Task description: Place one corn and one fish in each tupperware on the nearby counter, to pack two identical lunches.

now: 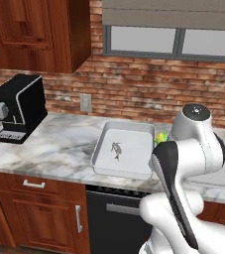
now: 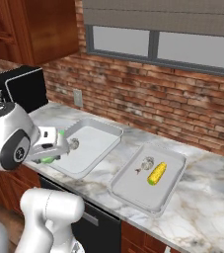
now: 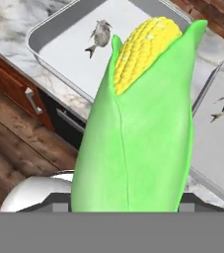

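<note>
- The gripper (image 2: pixel 48 152) is clamped on a green-husked corn cob (image 3: pixel 133 123). In the hand view the cob rises straight up from between the fingers. Its long axis runs across the gripper's pointing direction, yellow tip out to one side.
- In the right base view the green of the cob shows just below the hand, hanging by the near edge of the left tray (image 2: pixel 106 129), not yet over its floor.
- That left tray lies ahead of the cob's tip. It holds one fish (image 3: pixel 99 35) and no corn, so I judge it the target.
- The coming move turns on carrying the cob forward over the rim, then down. Because the cob lies crosswise in the grip, it would likely land on its side unless the hand tilts.
- The fish sits near the tray's middle, so open floor lies on either side of it.
- The right tray (image 2: pixel 175 185), just beside the left one on the counter (image 2: pixel 207 217), already holds a yellow cob (image 2: pixel 157 173) and a second fish (image 2: pixel 146 164).
</note>
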